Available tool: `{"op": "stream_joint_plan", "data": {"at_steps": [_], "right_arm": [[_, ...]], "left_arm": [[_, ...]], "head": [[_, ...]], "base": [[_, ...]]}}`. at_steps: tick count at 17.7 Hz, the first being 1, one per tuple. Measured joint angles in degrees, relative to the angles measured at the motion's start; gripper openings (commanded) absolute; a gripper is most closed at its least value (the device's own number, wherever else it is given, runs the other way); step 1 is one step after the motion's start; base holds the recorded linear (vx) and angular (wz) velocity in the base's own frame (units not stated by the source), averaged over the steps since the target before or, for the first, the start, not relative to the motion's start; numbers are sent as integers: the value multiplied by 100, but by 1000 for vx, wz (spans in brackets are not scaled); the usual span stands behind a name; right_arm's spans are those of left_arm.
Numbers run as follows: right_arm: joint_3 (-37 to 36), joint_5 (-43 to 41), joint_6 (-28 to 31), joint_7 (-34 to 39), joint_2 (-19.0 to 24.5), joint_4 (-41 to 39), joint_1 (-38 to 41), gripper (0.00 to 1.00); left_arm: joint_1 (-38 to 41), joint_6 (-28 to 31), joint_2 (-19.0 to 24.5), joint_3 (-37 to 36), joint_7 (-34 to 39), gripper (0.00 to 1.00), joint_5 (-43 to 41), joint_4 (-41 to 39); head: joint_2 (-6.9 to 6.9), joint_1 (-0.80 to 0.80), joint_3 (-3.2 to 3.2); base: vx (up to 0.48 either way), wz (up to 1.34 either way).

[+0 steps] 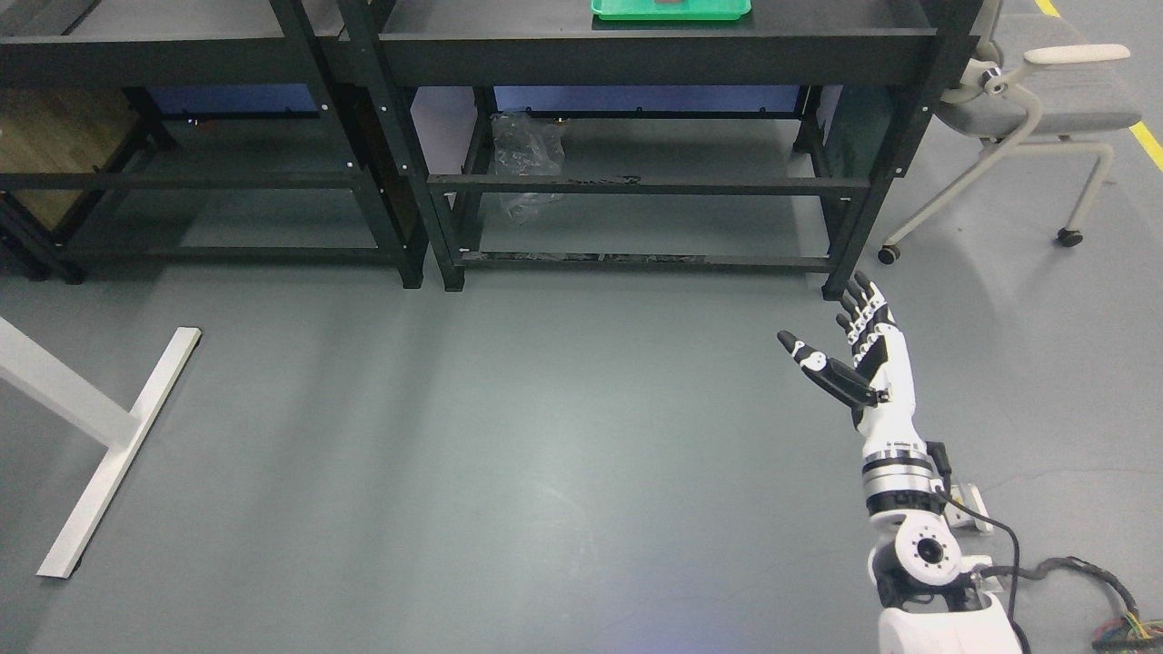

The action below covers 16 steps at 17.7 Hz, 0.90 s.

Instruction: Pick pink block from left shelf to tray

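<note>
Plainly little is done: the right hand point(859, 350) hangs over bare floor, well short of the tray point(670, 9) on the shelf top, fingers spread and holding nothing. No pink block shows; something dark, cut off, lies in the tray. Finding, grasping and carrying remain.

Right arm point(909, 509) enters from lower right, forearm raised, reaching up and slightly left. Right hand point(863, 359) held in air, fingers point(863, 313) straight and close together, thumb point(822, 363) spread leftward, holding nothing.
</note>
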Motion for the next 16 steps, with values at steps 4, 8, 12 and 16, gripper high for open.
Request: {"op": "stream_joint_plan", "data": {"at_steps": [4,8,12,16], "right_arm": [[-16,-13,-1,-23,0,-9,2,100],[-27,-19,-2,-27,0,-16,2,100],[-34,-26,-1,-27,0,-20,2,100],[-44,-44,-6,-31,0,-25,3,100]], "left_arm": [[0,2,0,0,0,100,0,0],[0,3,0,-1,0,100,0,0],[0,16,0,0,0,100,0,0],[0,18,0,0,0,100,0,0]], "head": [[0,0,0],[0,0,0],[0,0,0],[0,0,0]], "base": [[0,0],[0,0],[0,0],[0,0]]}}
